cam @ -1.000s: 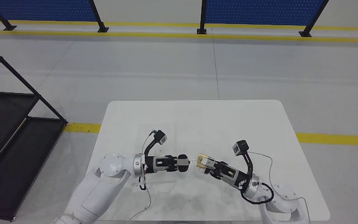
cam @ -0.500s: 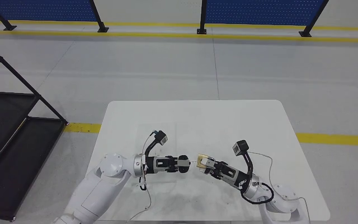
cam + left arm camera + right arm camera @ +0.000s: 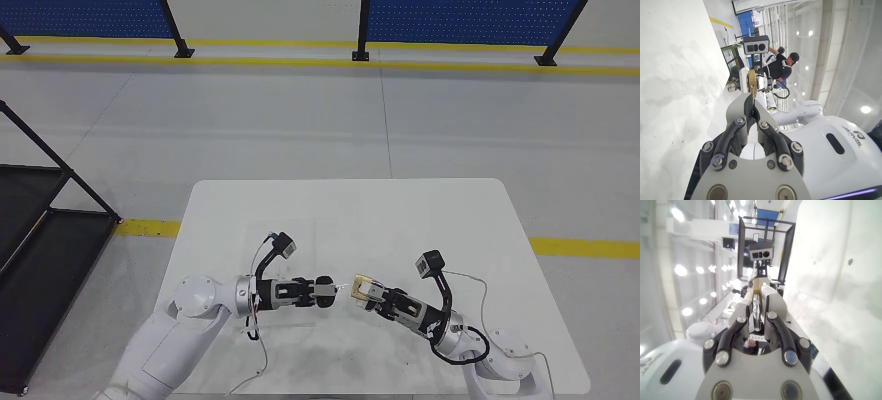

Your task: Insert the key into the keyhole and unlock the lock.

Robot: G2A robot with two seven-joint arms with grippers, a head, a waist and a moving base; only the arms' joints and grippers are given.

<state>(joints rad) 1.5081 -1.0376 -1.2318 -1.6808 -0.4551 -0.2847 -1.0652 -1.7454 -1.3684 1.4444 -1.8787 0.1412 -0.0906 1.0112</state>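
Above your tabletop (image 3: 450,220), the left hand (image 3: 753,103) pinches the key (image 3: 754,97), tip against the brass lock (image 3: 752,81) clamped in the right hand (image 3: 758,300).

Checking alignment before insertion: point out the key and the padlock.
key (image 3: 754,94): left wrist view, on its exposed shaft.
padlock (image 3: 751,79): left wrist view, on its brass body.

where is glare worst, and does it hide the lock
Right wrist view: ceiling lights bloom and the table washes out, yet the lock is readable; left wrist view: lamps are small spots, lock clear; top view: even light, no glare.
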